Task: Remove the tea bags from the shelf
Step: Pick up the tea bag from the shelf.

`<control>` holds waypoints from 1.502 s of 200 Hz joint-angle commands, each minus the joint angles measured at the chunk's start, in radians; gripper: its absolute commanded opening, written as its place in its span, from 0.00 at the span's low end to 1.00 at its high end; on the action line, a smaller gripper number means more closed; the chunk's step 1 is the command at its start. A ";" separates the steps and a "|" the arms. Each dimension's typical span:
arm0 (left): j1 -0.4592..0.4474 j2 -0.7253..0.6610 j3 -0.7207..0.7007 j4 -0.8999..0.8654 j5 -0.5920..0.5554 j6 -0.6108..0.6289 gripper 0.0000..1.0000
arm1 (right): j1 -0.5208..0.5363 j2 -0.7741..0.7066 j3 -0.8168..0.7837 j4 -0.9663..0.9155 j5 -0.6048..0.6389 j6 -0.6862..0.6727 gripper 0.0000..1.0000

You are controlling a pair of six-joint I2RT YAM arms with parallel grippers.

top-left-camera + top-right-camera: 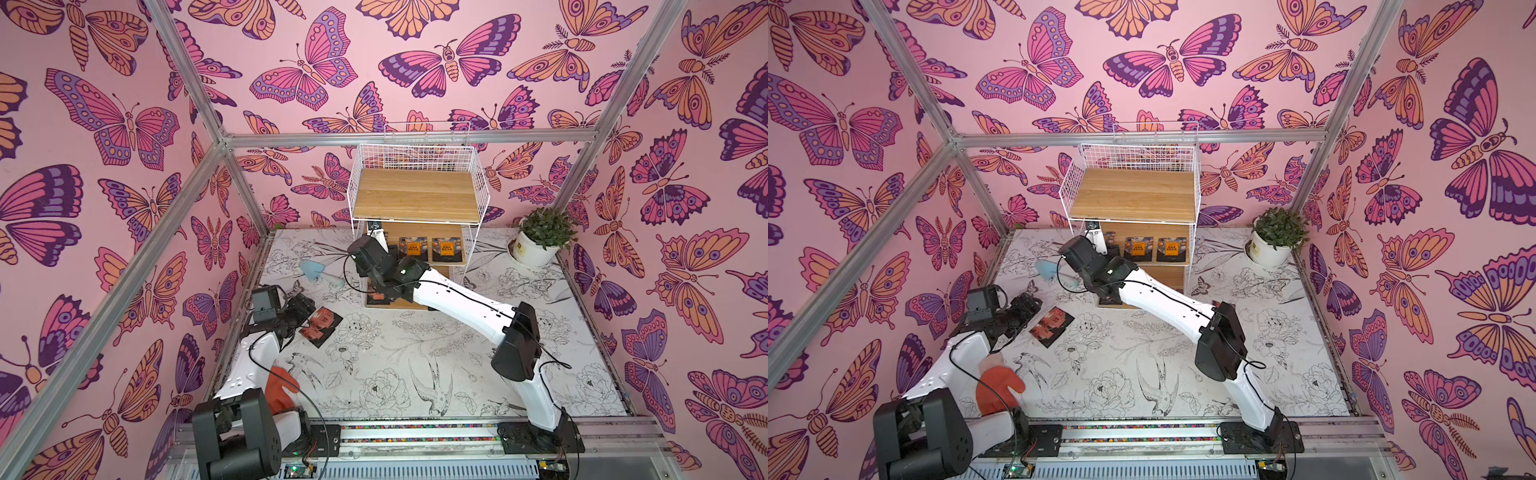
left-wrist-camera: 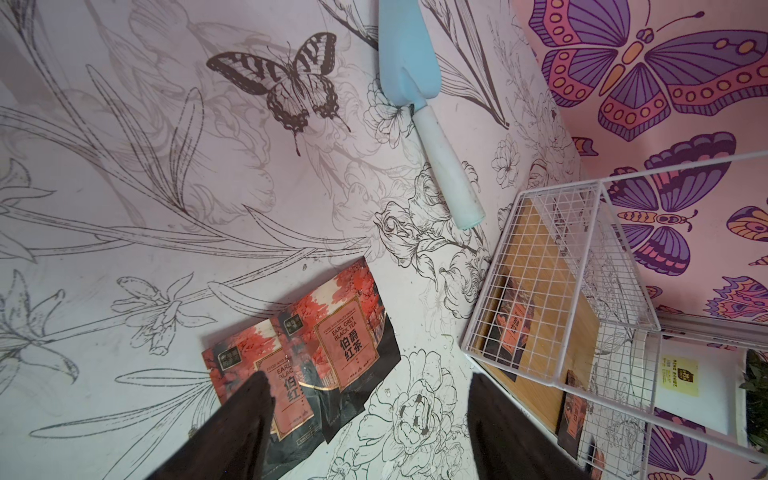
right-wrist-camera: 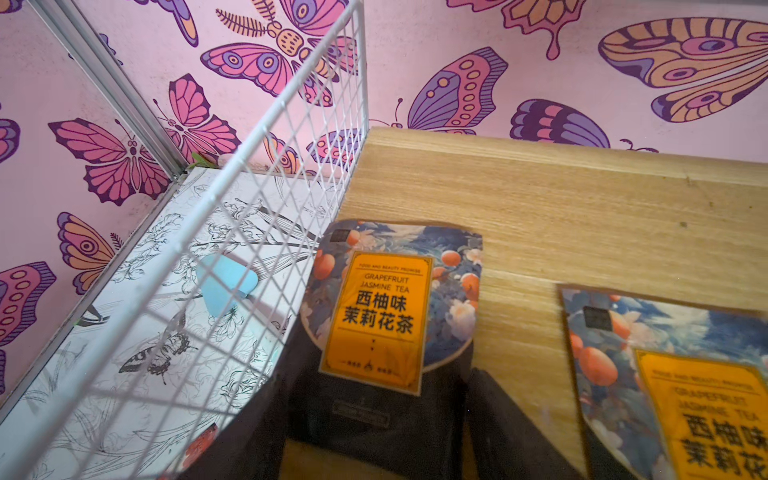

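Observation:
The shelf [image 1: 353,183] [image 1: 1133,193] stands at the table's back. On its middle board lie orange-label tea bags [image 1: 412,248] [image 1: 446,248]. My right gripper [image 3: 382,415] reaches under the top board [image 1: 380,239]; its open fingers stand either side of the black end of one flat orange-label tea bag [image 3: 376,316]. Another bag [image 3: 685,395] lies beside it. A reddish bag [image 1: 377,296] sits on the lowest board. Two reddish-pink tea bags [image 1: 322,326] [image 2: 345,345] overlap on the table at the left. My left gripper [image 2: 368,386] [image 1: 305,307] hovers open and empty next to them.
A blue trowel [image 1: 316,272] [image 2: 415,83] lies left of the shelf. A white plant pot [image 1: 536,245] stands at the back right. An orange-red mitt [image 1: 278,392] lies under the left arm. The shelf's wire side wall [image 3: 291,124] runs close beside the right gripper.

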State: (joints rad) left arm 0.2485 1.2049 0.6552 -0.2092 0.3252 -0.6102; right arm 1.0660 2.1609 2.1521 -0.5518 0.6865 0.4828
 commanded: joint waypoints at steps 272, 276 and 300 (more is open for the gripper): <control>0.009 -0.042 -0.012 0.001 0.013 0.021 0.76 | 0.006 -0.214 -0.269 -0.087 -0.166 -0.012 0.00; 0.008 -0.042 -0.011 0.001 0.014 0.021 0.76 | 0.005 -0.217 -0.271 -0.086 -0.168 -0.011 0.00; 0.008 -0.042 -0.011 0.000 0.021 0.023 0.76 | 0.006 -0.241 -0.283 -0.092 -0.172 -0.006 0.00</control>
State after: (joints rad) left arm 0.2504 1.1782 0.6552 -0.2096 0.3260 -0.6064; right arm 1.0683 1.9499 1.8999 -0.5465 0.5514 0.4675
